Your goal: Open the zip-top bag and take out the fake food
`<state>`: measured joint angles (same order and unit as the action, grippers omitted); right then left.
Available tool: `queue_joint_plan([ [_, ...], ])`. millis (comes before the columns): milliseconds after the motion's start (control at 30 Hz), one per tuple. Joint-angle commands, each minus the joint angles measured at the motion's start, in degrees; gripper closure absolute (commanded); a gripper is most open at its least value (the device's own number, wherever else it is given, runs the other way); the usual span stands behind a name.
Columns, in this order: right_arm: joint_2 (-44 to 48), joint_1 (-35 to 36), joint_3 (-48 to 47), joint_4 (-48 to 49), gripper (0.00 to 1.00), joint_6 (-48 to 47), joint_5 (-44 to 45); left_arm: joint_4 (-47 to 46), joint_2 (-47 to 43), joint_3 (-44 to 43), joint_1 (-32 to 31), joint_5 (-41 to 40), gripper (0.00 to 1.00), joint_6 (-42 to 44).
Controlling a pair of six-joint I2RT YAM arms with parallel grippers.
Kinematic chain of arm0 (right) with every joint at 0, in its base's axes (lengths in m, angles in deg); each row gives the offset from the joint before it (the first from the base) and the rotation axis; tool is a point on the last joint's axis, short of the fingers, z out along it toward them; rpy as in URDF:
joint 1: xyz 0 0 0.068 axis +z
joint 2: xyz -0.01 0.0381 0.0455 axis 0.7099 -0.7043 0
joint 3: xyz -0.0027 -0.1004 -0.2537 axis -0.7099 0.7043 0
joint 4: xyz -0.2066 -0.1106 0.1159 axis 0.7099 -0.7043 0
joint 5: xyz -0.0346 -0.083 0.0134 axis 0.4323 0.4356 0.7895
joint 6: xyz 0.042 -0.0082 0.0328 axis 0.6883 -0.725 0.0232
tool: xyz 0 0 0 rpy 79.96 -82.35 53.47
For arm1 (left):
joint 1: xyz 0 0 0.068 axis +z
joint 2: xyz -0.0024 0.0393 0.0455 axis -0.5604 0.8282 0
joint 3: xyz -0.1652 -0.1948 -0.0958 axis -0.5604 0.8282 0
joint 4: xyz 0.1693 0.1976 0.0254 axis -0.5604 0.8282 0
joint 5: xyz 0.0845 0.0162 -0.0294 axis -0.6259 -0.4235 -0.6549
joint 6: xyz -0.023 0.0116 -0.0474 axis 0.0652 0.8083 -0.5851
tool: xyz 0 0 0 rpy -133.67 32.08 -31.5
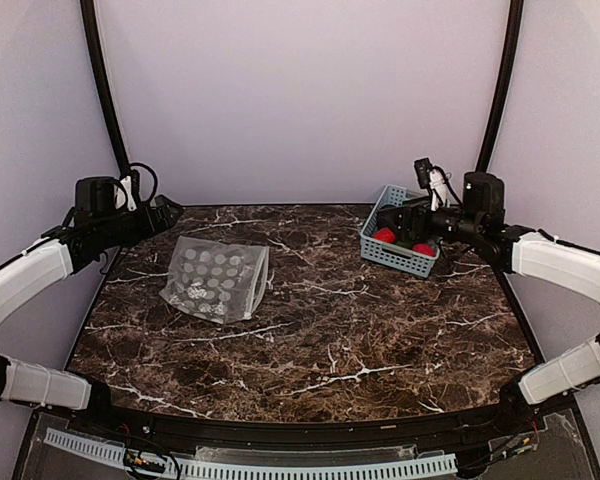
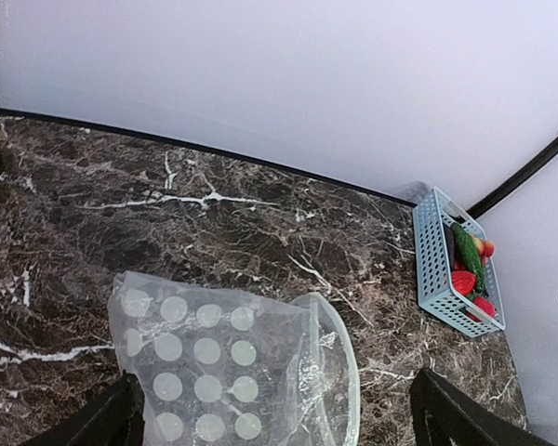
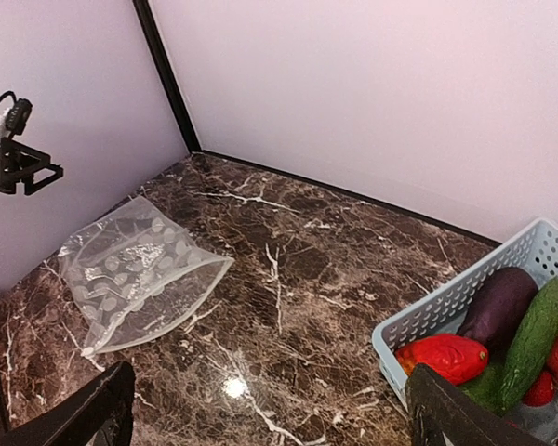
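- The zip-top bag (image 1: 215,280) lay empty on our worktop (image 1: 330,340); the fake food (image 3: 498,307) filled the basket (image 3: 428,321).
- Hence our left tool (image 2: 279,413) and right tool (image 3: 270,409) gaped wide, holding nothing.

we see the zip-top bag (image 1: 217,280) lying flat on the left part of the marble table (image 1: 330,340), a clear, crumpled pouch with its face of pale round dots turned up. its mouth gapes open on the right-hand edge, and it looks empty. the fake food (image 3: 502,344) lies well apart from it, piled in the light-blue slotted basket (image 3: 428,321) at the far right, where we make out a dark purple eggplant (image 3: 498,305), a long green piece (image 3: 535,334), a red piece (image 3: 446,356) and small red balls (image 3: 551,367).
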<state>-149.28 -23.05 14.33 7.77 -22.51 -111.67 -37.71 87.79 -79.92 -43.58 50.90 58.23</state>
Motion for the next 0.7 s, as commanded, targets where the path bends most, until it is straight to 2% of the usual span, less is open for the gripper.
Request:
queue_joint_plan([
  [0,2.37,2.43,-1.42,-1.87,0.01,1.18,-4.11,4.28,1.8,-3.62,-1.39,4.56,0.01,5.88],
  [233,3.69,8.13,1.33,-2.2,0.01,1.85,-4.42,4.89,5.33,-4.54,-12.43,-0.25,0.01,10.78],
  [433,4.33,11.04,8.46,4.0,0.01,5.22,-4.53,4.19,7.67,-3.03,-19.82,-3.48,0.01,10.28],
  [667,4.04,11.99,13.68,9.06,0.01,8.41,-4.14,0.39,8.73,-0.23,-22.11,-4.87,0.01,8.51],
])
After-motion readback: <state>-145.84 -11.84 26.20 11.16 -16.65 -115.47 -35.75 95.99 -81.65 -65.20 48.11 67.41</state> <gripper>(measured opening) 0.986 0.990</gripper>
